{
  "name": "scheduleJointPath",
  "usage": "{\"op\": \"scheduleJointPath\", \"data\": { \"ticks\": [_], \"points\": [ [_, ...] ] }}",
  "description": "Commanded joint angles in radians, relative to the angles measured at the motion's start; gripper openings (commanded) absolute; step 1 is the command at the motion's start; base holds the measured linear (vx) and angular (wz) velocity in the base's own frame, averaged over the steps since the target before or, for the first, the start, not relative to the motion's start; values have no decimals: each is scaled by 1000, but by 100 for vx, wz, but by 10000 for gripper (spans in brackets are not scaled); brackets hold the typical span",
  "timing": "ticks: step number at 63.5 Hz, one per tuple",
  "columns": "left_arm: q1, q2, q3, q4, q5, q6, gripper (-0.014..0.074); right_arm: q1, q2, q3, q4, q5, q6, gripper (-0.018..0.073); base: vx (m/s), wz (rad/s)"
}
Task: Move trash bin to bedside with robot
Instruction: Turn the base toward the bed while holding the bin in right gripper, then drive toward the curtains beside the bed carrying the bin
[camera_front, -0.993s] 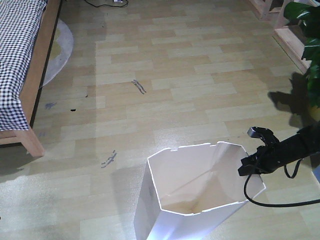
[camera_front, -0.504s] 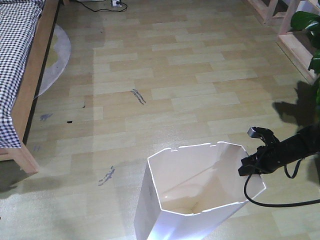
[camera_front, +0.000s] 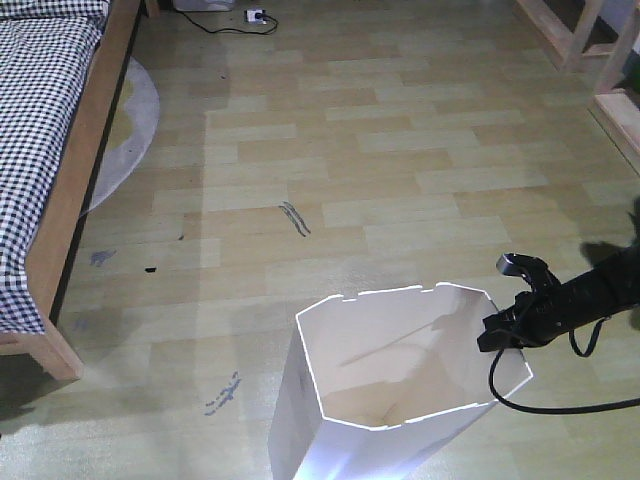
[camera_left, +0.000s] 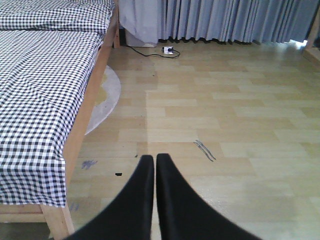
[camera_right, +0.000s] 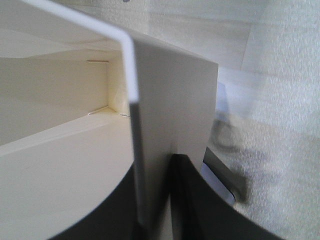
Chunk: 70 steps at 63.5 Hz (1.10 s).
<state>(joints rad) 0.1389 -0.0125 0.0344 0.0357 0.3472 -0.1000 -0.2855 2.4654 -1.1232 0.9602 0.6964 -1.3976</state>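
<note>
Jaws of the right gripper (camera_front: 497, 335) are shown clamped on the right rim of the trash bin (camera_front: 380, 400); the bedside (camera_front: 75, 200) lies well apart, forward-left. Left wrist: the left gripper (camera_left: 155, 167) is closed, empty, nearer the bedside. Right wrist: the trash bin wall is pinched between both fingers (camera_right: 200, 205).

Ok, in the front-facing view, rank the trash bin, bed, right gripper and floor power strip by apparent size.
1. The trash bin and the bed: roughly equal; both are cut off by the frame, and the bin is nearer the camera.
2. The right gripper.
3. The power strip.
</note>
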Motion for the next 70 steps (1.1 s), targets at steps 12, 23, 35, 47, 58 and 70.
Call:
{"op": "scheduleJointPath", "data": {
  "ticks": [12,23,35,47,58,70],
  "points": [
    [-3,-14,3,-2,-66,-4,-6,-4,-74,-7,72,222,16,-5,29,13],
    [-3,-14,3,-2,-66,-4,-6,-4,-74,-7,72,222,16,-5,29,11],
    [-3,-14,3,-2,-66,-4,-6,-4,-74,-7,72,222,16,-5,29,9],
    [-3,-14,3,-2,-66,-4,-6,-4,-74,-7,72,222,16,-5,29,5],
    [-3,-14,3,-2,-66,-4,-6,-4,-74,-7,72,222,16,-5,29,1],
    [-3,-14,3,-2,-66,-4,-6,-4,-74,-7,72,222,16,-5,28,0]
  ]
}}
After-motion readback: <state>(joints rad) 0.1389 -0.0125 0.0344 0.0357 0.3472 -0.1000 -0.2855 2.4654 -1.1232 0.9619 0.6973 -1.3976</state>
